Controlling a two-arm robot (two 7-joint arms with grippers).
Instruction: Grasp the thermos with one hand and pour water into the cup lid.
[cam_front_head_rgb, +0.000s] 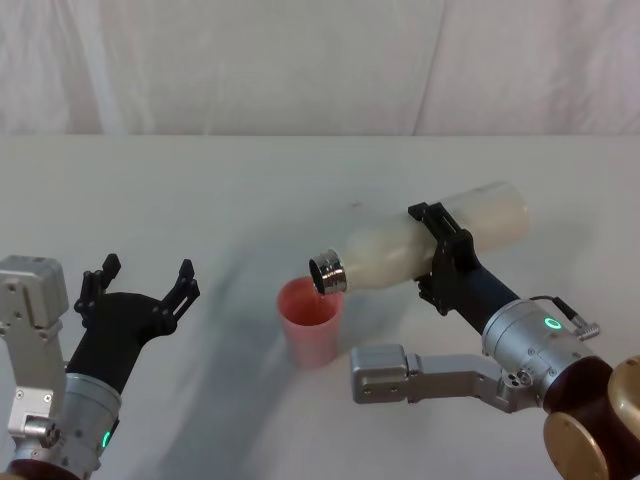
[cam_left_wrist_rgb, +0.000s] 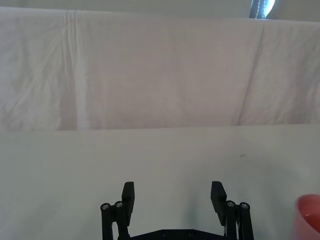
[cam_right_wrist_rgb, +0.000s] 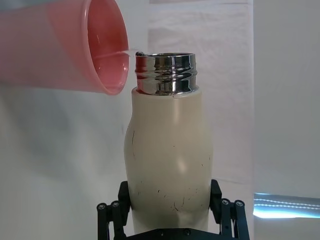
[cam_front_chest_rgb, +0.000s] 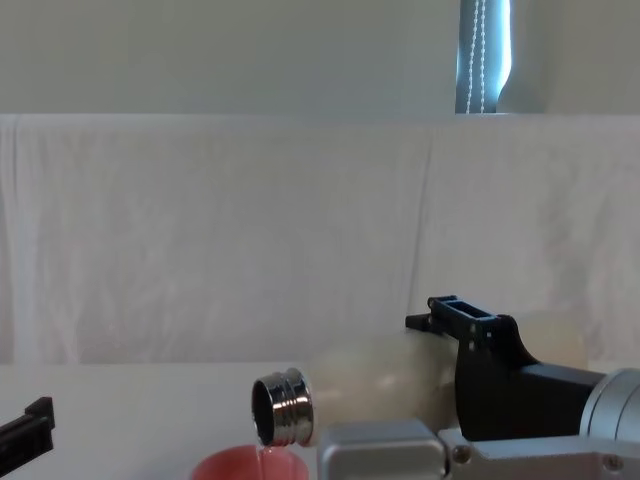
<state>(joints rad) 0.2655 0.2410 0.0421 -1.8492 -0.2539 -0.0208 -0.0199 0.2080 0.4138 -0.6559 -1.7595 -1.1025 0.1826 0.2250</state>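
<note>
One arm pours: your right gripper (cam_front_head_rgb: 440, 258) clamps the thermos (cam_front_head_rgb: 425, 248) tipped, neck over the cup lid (cam_front_head_rgb: 310, 320); left gripper (cam_front_head_rgb: 140, 285) idles, splayed.

No legible text, labels, brand marks, numbers or signs anywhere.
</note>
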